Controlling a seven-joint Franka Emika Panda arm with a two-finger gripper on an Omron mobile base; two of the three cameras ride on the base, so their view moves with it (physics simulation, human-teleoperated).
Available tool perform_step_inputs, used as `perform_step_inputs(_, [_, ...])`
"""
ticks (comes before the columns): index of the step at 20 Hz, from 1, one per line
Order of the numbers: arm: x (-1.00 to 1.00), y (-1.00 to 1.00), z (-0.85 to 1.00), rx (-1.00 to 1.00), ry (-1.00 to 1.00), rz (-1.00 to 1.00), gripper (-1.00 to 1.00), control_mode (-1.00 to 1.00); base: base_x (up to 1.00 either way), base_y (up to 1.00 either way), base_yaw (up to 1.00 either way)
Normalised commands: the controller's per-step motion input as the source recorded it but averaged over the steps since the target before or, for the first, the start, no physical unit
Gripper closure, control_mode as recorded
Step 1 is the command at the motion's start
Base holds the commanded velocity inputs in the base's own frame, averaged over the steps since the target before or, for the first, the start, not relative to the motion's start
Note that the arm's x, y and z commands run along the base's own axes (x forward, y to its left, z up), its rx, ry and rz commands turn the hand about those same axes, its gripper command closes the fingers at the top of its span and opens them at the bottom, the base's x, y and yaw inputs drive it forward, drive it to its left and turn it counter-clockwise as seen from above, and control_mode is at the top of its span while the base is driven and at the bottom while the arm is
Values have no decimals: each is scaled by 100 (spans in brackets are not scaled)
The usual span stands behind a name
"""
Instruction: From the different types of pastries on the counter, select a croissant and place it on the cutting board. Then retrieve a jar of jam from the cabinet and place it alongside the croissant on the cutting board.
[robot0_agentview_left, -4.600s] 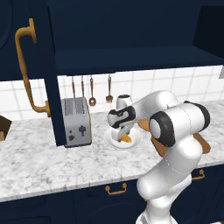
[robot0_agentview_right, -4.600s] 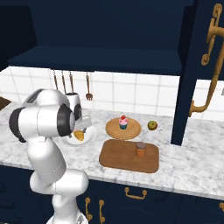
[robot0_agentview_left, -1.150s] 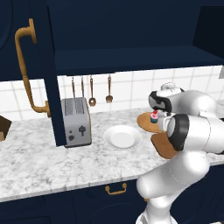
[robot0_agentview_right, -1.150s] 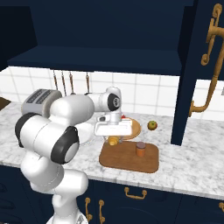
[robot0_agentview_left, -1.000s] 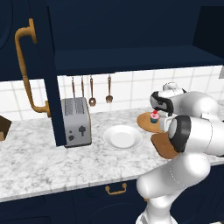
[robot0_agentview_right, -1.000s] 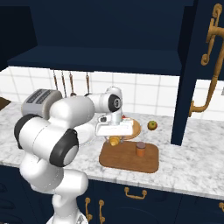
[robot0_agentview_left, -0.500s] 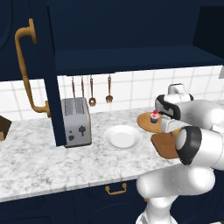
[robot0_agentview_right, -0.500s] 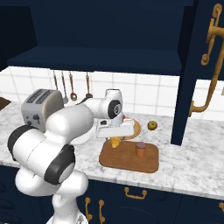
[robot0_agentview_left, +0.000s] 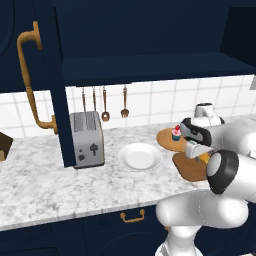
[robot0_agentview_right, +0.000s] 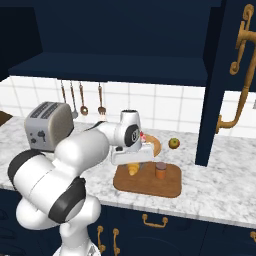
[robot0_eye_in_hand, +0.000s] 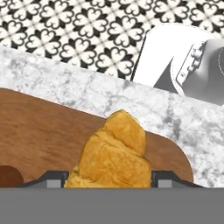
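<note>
Your gripper (robot0_agentview_right: 133, 167) holds the croissant (robot0_agentview_right: 133, 169) pinched over the left end of the cutting board (robot0_agentview_right: 170, 186), unreleased, while the jam jar (robot0_agentview_right: 160, 170) already stands there.

Even flat rendered light, sharp; upper cabinets perhaps underlit.

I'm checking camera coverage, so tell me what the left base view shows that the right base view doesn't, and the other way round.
Left base view alone: the round white plate beside the toaster. Right base view alone: the small green-brown fruit on the counter, the jar of jam standing on the cutting board, and the croissant held in the gripper just over that board. Both share the toaster, hanging utensils, cutting board and counter.
</note>
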Motion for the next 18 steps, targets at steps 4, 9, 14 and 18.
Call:
perform_step_inputs(4, [0, 0, -23, 0, -5, 0, 100, -100, 0, 0, 0])
perform_step_inputs(9, [7, 0, -30, 0, -4, 0, 100, -100, 0, 0, 0])
perform_step_inputs(14, [2, 0, -26, 0, -3, 0, 100, -100, 0, 0, 0])
perform_step_inputs(18, [0, -1, -24, 0, -5, 0, 100, -100, 0, 0, 0])
